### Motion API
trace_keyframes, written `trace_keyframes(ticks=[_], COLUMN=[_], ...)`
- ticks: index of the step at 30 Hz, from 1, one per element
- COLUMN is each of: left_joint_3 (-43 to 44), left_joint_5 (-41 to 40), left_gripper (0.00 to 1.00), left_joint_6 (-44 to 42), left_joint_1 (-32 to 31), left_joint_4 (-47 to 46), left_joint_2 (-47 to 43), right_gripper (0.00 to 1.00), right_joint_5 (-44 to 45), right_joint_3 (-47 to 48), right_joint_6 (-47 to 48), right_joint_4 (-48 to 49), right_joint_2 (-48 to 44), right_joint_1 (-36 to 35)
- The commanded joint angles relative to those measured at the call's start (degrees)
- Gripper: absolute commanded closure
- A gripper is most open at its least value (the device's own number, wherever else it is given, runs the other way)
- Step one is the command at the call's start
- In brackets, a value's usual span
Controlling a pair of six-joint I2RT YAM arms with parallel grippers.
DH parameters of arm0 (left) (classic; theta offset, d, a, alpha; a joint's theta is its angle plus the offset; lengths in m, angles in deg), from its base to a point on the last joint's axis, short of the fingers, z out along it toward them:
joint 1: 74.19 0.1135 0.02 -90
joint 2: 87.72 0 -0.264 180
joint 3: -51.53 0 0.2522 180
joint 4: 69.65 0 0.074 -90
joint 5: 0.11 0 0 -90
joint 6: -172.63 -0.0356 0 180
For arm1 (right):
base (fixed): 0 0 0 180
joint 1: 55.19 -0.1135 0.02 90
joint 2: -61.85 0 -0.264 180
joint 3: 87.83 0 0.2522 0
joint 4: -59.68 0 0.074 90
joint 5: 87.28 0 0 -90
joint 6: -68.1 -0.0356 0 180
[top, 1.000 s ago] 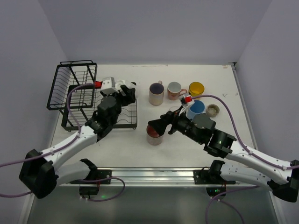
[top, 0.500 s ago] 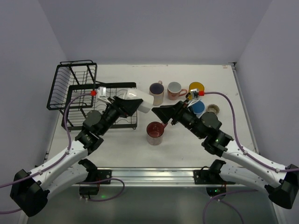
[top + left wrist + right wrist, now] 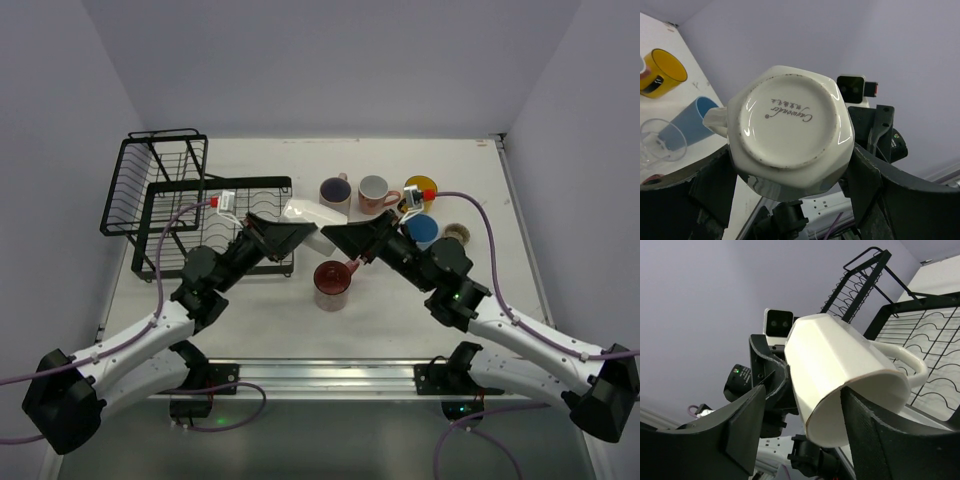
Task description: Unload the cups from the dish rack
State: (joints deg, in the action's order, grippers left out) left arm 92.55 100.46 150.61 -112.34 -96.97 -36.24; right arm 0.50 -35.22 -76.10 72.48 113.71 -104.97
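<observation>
Handing over well starts at the left hand (image 3: 790,170), which is pressed against both sides of the white mug (image 3: 790,135) near its base and holds it sideways in the air. The right hand (image 3: 802,405) stands with its fingers astride one wall of the mug at the rim, with a gap beside one finger (image 3: 747,425). It should probably pinch firmly, clear of the handle, before the left hand lets go; an early release risks dropping the mug onto the dark red mug (image 3: 330,285), which sits close by on the worktop (image 3: 270,320). The dish rack (image 3: 160,200) lies to the left.
</observation>
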Motion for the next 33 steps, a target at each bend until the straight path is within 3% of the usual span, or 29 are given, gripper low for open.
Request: trace_keyframes(ticks=[1, 3, 4, 5, 6, 7, 8, 9, 10, 12, 13, 15, 20, 25, 28, 33], left_joint_3=[1.6, 1.6, 1.6, 1.5, 1.4, 1.5, 1.7, 1.7, 1.9, 3.1, 4.5, 7.0, 16.9, 23.3, 24.1, 26.2], left_joint_5=[1.5, 0.9, 0.2, -0.1, -0.3, -0.3, -0.3, -0.5, -1.1, -2.2, -3.3, -5.4, -9.7, -8.6, -3.7, -2.1], left_gripper=[1.0, 1.0, 1.0, 1.0, 0.95, 0.89, 0.81, 0.71, 0.48, 0.29, 0.15, 0.0, 0.0, 0.0, 0.0, 0.0], left_joint_6=[3.2, 3.3, 3.1, 3.2, 3.3, 2.9, 2.6, 2.2, 0.8, -1.4, -4.4, -7.9, -22.7, -33.3, -35.9, -41.4], left_joint_1=[-2.7, -4.3, -4.6, -4.7, -4.9, -5.0, -5.1, -5.1, -5.1, -5.1, -5.2, -5.1, -5.1, -5.1, -5.1, -5.2], left_joint_4=[-11.6, -12.4, -12.4, -12.3, -12.1, -12.1, -11.4, -10.6, -9.6, -3.5, 1.7, 10.0, 33.9, 53.9, 59.3, 69.5], left_joint_2=[0.7, 1.3, 1.3, 1.2, 0.8, 0.6, 0.5, -0.5, -1.1, -3.6, -4.4, -6.8, -9.4, -11.0, -12.9, -16.1], right_gripper=[0.41, 0.51, 0.65, 0.71, 0.77, 0.92, 1.0, 1.0, 1.0, 1.0, 1.0, 1.0, 1.0, 1.0, 1.0, 1.0], right_joint_5=[-0.9, 0.4, 1.2, 2.6, 3.9, 4.8, 6.0, 6.5, 7.3, 8.9, 8.9, 9.8, 11.0, 13.9, 14.4, 16.4], right_joint_3=[0.3, -0.4, -1.7, -2.4, -3.0, -3.8, -4.1, -4.5, -5.5, -6.9, -6.5, -4.0, 6.5, 18.4, 21.3, 21.8], right_joint_6=[-2.9, -4.9, -5.5, -5.8, -6.3, -6.3, -6.3, -5.6, -5.3, -3.9, -2.9, 0.9, 10.5, 19.3, 21.7, 24.4], right_joint_4=[6.7, 8.3, 10.0, 10.9, 11.2, 11.2, 11.2, 11.1, 11.1, 10.7, 6.6, -2.4, -35.0, -66.8, -76.3, -81.3], right_joint_2=[1.5, 1.6, 0.8, 0.4, -0.3, -1.6, -2.4, -3.2, -4.1, -7.5, -8.8, -12.0, -15.7, -12.1, -7.8, 0.1], right_joint_1=[0.4, 0.4, 0.4, 0.4, 0.4, 0.5, 0.5, 0.5, 0.5, 0.6, 0.9, 1.0, 1.0, 1.0, 1.0, 0.9])
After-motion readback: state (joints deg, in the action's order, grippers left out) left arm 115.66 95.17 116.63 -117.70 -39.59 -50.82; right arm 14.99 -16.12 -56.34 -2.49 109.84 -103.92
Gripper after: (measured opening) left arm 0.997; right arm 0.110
